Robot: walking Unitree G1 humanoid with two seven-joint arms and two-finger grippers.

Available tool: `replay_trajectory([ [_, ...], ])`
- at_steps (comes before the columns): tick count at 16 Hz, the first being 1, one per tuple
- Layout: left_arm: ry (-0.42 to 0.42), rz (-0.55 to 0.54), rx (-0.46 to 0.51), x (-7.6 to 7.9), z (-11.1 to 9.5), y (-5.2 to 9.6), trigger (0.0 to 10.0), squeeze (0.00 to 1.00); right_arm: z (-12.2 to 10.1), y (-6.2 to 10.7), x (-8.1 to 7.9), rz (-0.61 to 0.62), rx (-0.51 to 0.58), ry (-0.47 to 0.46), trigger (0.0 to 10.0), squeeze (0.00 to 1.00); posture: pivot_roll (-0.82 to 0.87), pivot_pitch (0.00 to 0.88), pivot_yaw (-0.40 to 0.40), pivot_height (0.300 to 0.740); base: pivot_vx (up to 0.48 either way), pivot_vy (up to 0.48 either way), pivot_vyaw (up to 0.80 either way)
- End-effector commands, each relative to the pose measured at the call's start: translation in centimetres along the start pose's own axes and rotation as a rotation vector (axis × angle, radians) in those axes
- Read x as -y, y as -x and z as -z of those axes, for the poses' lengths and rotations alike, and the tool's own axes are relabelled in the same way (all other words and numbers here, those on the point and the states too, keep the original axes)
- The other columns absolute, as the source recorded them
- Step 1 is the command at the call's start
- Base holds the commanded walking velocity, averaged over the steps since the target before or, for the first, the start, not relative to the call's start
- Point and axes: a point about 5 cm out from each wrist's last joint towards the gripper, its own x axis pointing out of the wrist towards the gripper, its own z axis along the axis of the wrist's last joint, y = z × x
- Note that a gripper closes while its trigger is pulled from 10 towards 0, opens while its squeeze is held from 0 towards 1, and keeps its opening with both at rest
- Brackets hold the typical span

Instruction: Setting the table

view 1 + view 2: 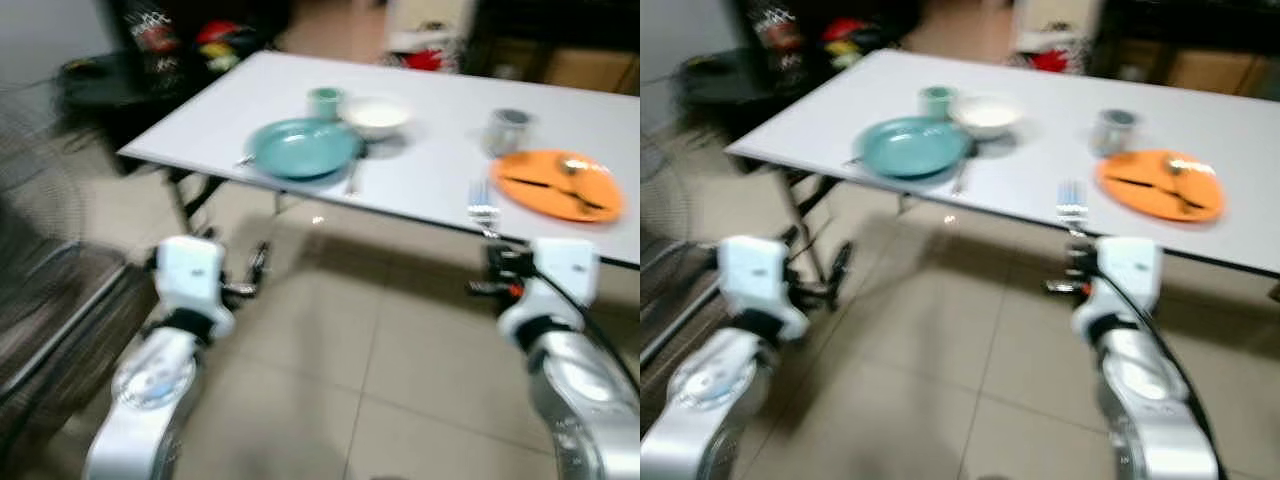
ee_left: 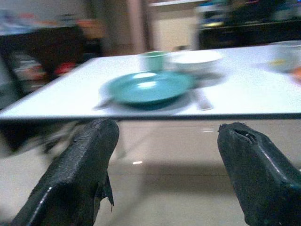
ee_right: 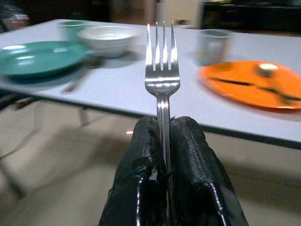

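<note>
Nearest, my right hand (image 3: 162, 141) is clenched on the handle of a metal fork (image 3: 161, 70), tines upright, held off the near edge of the white surface (image 1: 430, 175). I judge the fork light, stiff and slick, so the pinch low on the handle suits it, though it could twist between the pads. My left hand (image 2: 164, 155) is released, fingers spread and holding nothing, short of the surface edge and well above its height. Beyond the edge lie a teal plate (image 1: 303, 148) with cutlery beside it and an orange plate (image 1: 562, 183) bearing dark utensils. Behind them stand a green cup (image 1: 325, 101), a white bowl (image 1: 377, 116) and a grey cup (image 1: 508, 128). No legible brand or writing can be made out through the blur.
</note>
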Motion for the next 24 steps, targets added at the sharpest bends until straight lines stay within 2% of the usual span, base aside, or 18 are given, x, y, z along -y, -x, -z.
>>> replay_trajectory([
  [1, -0.017, -0.025, 0.001, -0.8, 0.0, 0.2, 10.0, 0.0, -0.8, -0.1, -0.7, -0.029, 0.032, -0.008, 10.0, 0.0, -0.01, 0.0, 0.018, 0.74, 0.319, 0.0, -0.8],
  [3, -0.018, -0.019, 0.0, -0.7, 0.0, 0.2, 10.0, 0.0, -0.9, -0.3, -0.7, -0.031, 0.036, -0.014, 10.0, 0.0, -0.01, 0.0, 0.02, 0.74, 0.315, 0.0, -0.64],
  [8, -0.021, -0.002, 0.002, -0.5, 0.0, 0.1, 10.0, 0.0, -1.0, -0.7, -0.7, -0.037, 0.036, -0.007, 10.0, 0.0, -0.01, 0.0, 0.021, 0.74, 0.317, 0.0, 0.0],
  [14, -0.016, 0.013, 0.005, -0.1, 0.0, -0.1, 10.0, 0.0, -1.2, -1.3, -0.4, -0.052, 0.031, 0.013, 10.0, 0.0, -0.02, 0.0, 0.019, 0.74, 0.326, 0.0, -0.8],
  [24, -0.009, 0.047, 0.012, 0.4, 0.1, -0.2, 10.0, 0.0, -1.1, -1.9, -0.3, -0.099, -0.003, 0.032, 10.0, 0.0, -0.03, 0.0, 0.014, 0.74, 0.363, 0.0, 0.0],
])
